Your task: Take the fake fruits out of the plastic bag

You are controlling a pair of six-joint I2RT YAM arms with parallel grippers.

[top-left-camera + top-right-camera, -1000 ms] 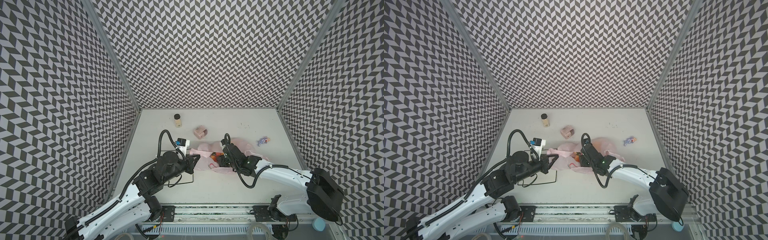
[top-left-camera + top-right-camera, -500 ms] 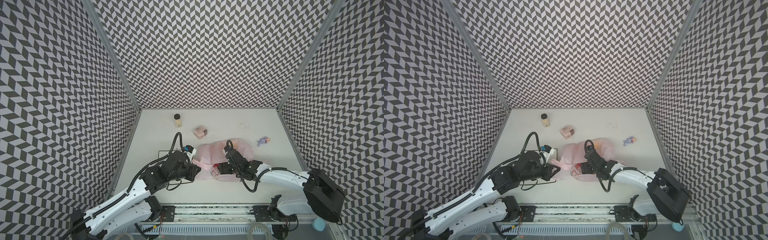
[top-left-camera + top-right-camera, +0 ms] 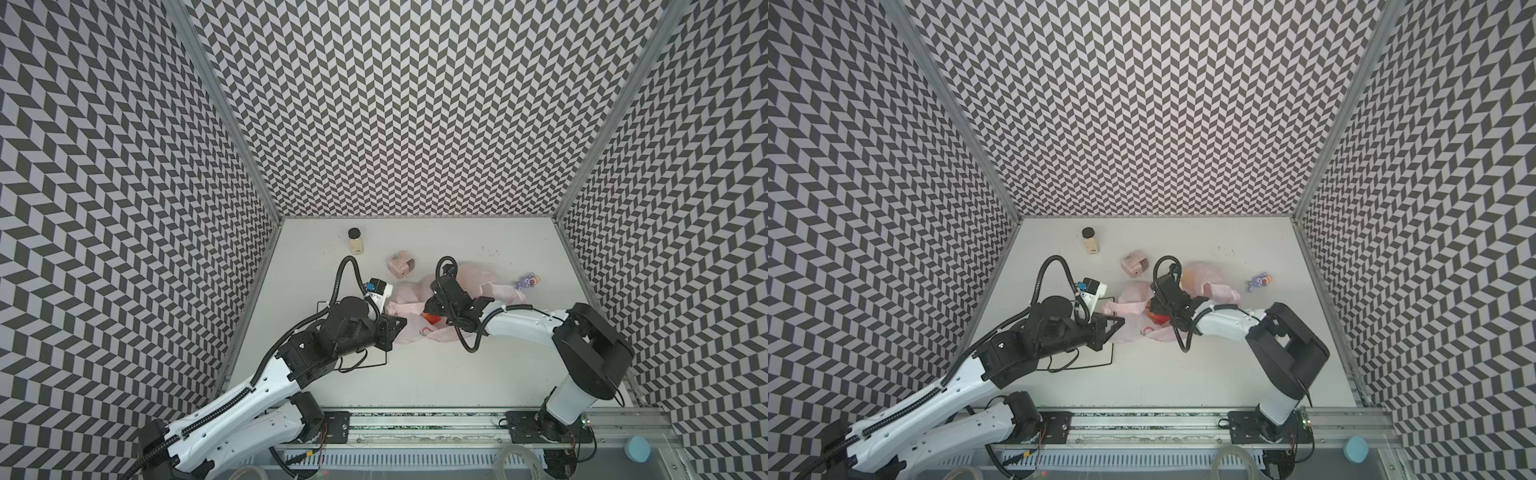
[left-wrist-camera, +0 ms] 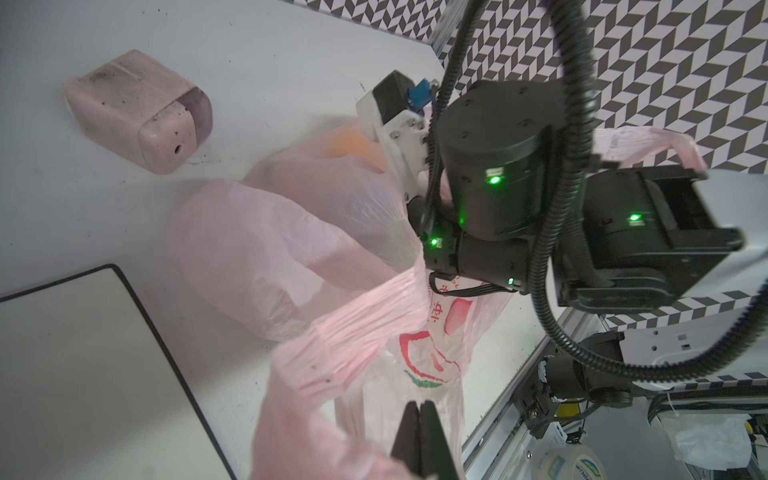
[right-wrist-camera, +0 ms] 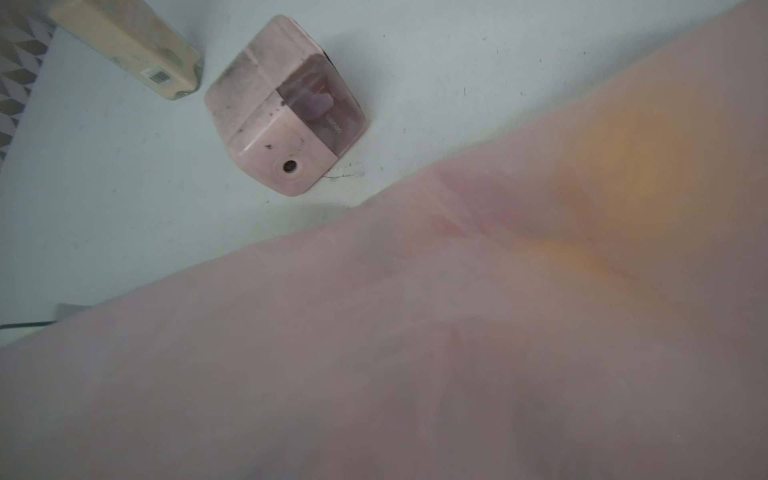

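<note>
On your worktop: one pink plastic bag, one orange fruit countable through its film, one black-capped bottle, one pink box, one purple toy figure, one black-rimmed square plate. You have two arms: the left arm and the right arm.

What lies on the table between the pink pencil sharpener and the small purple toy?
The bulging part of the plastic bag, an orange fruit showing through its film, with the right arm reaching over it. Both top views show this.
</note>
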